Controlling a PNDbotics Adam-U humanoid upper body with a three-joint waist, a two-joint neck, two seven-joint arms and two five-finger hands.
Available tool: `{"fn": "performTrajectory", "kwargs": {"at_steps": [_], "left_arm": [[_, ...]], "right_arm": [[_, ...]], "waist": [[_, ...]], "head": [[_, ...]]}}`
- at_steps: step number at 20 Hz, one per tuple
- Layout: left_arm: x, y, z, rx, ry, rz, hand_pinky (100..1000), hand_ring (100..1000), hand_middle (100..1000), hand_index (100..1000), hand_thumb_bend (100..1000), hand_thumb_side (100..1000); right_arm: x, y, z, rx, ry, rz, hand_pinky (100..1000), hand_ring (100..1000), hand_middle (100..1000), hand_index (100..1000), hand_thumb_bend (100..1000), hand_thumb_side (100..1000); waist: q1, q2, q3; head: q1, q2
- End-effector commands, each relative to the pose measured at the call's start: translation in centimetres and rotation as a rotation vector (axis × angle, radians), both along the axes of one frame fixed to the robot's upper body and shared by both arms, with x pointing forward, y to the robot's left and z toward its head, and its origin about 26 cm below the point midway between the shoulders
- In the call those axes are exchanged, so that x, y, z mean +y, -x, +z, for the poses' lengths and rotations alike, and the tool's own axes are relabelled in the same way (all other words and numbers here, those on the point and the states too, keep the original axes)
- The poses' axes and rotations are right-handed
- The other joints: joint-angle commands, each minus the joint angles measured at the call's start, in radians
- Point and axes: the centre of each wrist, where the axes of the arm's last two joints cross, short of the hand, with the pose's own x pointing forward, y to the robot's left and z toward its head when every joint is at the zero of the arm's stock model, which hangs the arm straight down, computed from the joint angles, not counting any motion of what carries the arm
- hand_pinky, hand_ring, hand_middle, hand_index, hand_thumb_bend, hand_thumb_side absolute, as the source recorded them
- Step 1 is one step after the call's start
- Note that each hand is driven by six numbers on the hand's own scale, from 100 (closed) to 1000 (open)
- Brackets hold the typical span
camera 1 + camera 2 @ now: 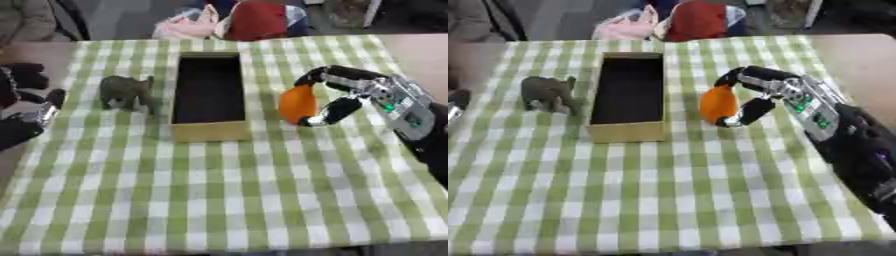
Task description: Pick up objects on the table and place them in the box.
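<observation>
the table (219,200), under a green checked cloth, carried a long open box (208,130) near its far edge. the right hand (350,97) was curled around an orange object (297,104) beside the box, presumably to drop it in. an elephant toy (125,91) stood toward the left edge. the left hand (39,116) hovered there; its fingers couldn't be told. no writing was readable.

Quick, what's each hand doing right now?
Left hand: at the table's left edge, state cannot be told.
Right hand: closed on the orange object.
</observation>
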Motion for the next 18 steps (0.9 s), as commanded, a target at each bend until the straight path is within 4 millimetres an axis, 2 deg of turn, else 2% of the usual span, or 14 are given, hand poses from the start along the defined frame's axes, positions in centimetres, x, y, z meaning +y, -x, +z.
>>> {"fn": "performTrajectory", "kwargs": {"at_steps": [1,4,5,7,9,12,15,18], "left_arm": [[0.2,0.0,1.3,-0.038,-0.016,-0.002,646,720,631,782,360,296],[0.2,0.0,1.3,-0.037,-0.016,-0.001,645,720,631,782,360,298],[0.2,0.0,1.3,-0.037,-0.016,-0.001,645,720,631,782,359,297],[0.2,0.0,1.3,-0.036,-0.016,-0.001,645,719,631,782,357,298],[0.2,0.0,1.3,-0.035,-0.015,0.000,645,719,631,782,355,298],[0.2,0.0,1.3,-0.036,-0.015,0.000,645,719,631,782,353,300],[0.2,0.0,1.3,-0.035,-0.015,0.001,646,720,631,782,352,302],[0.2,0.0,1.3,-0.035,-0.015,0.002,645,719,631,782,349,300]], "right_arm": [[-0.5,-0.2,1.3,-0.066,0.050,-0.029,891,825,760,838,467,326],[-0.4,-0.2,1.4,-0.121,0.077,-0.051,827,766,661,759,446,265],[-0.4,-0.2,1.5,-0.147,0.079,-0.063,786,715,592,699,433,216],[-0.4,-0.2,1.5,-0.200,0.072,-0.090,740,646,514,624,419,155],[-0.3,-0.2,1.5,-0.248,0.061,-0.113,711,606,469,573,405,100],[-0.1,-0.1,1.4,-0.307,0.042,-0.138,675,555,395,500,395,100],[0.1,-0.1,1.5,-0.352,0.009,-0.156,650,515,321,433,278,100],[0.6,0.1,2.5,-0.390,-0.041,-0.145,642,507,300,418,203,100]], "waist": [[0.002,-0.011,0.000],[0.003,-0.011,0.001],[0.003,-0.012,0.001],[0.004,-0.012,0.001],[0.004,-0.012,0.001],[0.005,-0.013,0.001],[0.006,-0.013,0.000],[0.006,-0.013,-0.002]], "head": [[0.001,0.005],[0.000,0.005],[0.000,0.005],[0.000,0.005],[-0.001,0.005],[-0.001,0.005],[-0.001,0.005],[0.000,0.005]]}}
